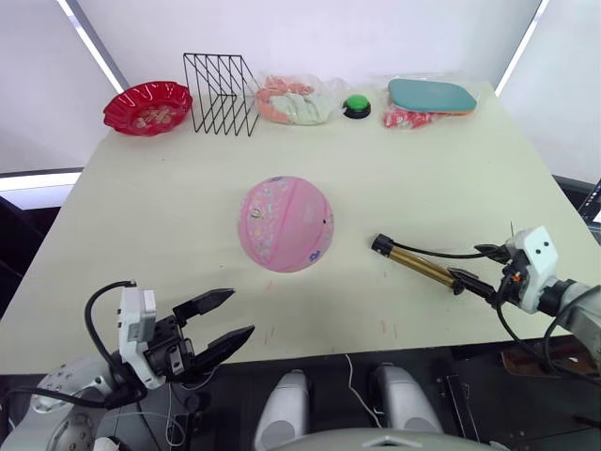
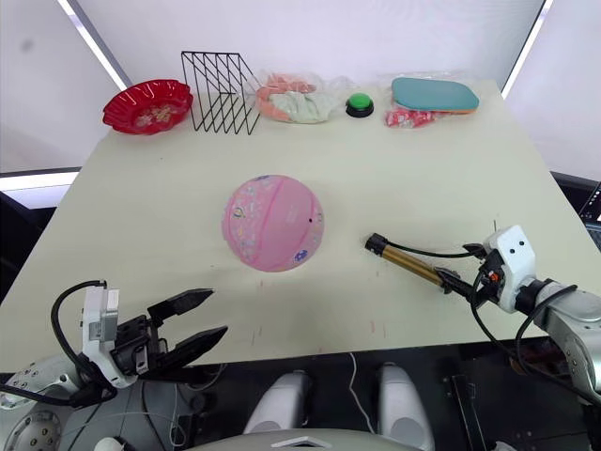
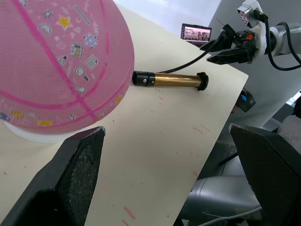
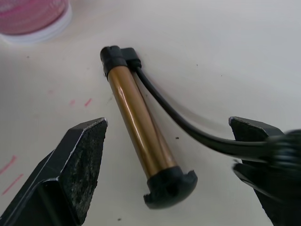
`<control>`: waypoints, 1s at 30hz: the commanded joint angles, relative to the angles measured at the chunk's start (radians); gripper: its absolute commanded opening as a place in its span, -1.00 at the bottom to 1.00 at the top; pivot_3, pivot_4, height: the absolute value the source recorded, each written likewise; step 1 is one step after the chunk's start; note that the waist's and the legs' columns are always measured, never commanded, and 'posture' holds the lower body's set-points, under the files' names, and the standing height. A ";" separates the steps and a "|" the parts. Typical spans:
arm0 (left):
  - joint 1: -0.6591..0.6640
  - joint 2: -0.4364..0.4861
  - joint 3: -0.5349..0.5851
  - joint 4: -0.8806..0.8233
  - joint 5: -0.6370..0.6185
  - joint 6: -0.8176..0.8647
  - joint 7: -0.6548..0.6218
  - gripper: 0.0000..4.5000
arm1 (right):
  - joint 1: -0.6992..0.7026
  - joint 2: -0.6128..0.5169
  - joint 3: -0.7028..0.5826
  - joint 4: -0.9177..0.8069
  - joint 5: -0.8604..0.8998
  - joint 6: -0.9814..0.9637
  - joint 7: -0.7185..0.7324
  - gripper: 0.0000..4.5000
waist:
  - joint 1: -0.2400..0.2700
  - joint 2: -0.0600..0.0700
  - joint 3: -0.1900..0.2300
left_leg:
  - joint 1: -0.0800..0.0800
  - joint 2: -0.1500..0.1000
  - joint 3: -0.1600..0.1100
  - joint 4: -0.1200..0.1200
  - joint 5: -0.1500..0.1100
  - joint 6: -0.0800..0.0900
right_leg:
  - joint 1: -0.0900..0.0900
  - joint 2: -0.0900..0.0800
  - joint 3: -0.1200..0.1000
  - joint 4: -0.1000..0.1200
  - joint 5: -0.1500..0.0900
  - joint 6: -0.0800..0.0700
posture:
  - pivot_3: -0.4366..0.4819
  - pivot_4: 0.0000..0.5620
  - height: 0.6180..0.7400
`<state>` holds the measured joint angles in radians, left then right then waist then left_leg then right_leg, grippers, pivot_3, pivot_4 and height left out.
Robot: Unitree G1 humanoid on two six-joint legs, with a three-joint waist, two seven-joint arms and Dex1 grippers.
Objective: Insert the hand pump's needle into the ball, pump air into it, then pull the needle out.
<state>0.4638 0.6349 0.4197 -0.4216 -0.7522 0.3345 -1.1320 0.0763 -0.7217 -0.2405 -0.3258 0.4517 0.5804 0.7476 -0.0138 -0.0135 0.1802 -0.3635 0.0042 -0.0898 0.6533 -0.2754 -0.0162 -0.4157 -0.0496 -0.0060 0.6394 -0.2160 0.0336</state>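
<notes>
The pink ball (image 1: 286, 224) with cartoon prints rests on a white ring (image 3: 28, 134) at the middle of the table. To its right lies the gold hand pump (image 1: 418, 264), its black handle end nearest my right gripper (image 1: 471, 266). That gripper is open, its fingers in the air above and back from the handle end (image 4: 169, 186) without touching it. The thin black hose (image 4: 178, 120) curves from the pump's far end back to the right finger (image 4: 263, 155). I cannot make out the needle. My left gripper (image 1: 241, 311) is open and empty at the table's front left, pointing toward the ball.
Along the far edge stand a red scalloped bowl (image 1: 147, 106), a black wire rack (image 1: 221, 94), bagged items (image 1: 293, 101), a green button (image 1: 356, 106) and a teal paddle-shaped thing (image 1: 432, 94). The table's front edge (image 1: 310, 352) runs just behind both grippers.
</notes>
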 commanded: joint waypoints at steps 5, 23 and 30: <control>-0.008 0.004 -0.008 0.009 0.004 -0.024 -0.024 1.00 | 0.068 -0.064 -0.033 -0.001 0.011 -0.030 0.095 0.93 | 0.001 0.000 0.000 | -0.002 0.000 -0.002 0.000 0.000 0.000 | 0.001 0.000 -0.002 0.000 0.000 -0.001 | -0.05 -0.47 1.00; 0.007 -0.011 0.002 0.038 0.012 -0.044 -0.040 1.00 | 0.101 -0.059 -0.192 -0.065 0.086 -0.058 0.099 0.93 | 0.003 0.003 -0.001 | -0.014 0.005 -0.030 0.001 0.001 -0.001 | 0.004 0.001 -0.034 0.003 -0.007 -0.011 | -0.05 -0.47 1.00; 0.041 -0.067 0.032 0.026 -0.017 -0.030 0.026 1.00 | 0.192 0.005 -0.199 -0.118 0.112 -0.191 0.175 0.93 | 0.005 0.003 -0.001 | -0.016 0.006 -0.040 0.000 0.001 -0.001 | 0.006 0.001 -0.042 0.004 -0.012 -0.015 | -0.05 -0.47 1.00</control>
<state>0.4956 0.5717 0.4231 -0.3749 -0.7490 0.3082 -1.1231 0.2629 -0.7377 -0.4060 -0.4270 0.5373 0.4403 0.9000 -0.0088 -0.0102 0.1789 -0.3794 0.0104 -0.1299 0.6537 -0.2739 -0.0175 -0.4091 -0.0485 -0.0482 0.6435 -0.2280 0.0181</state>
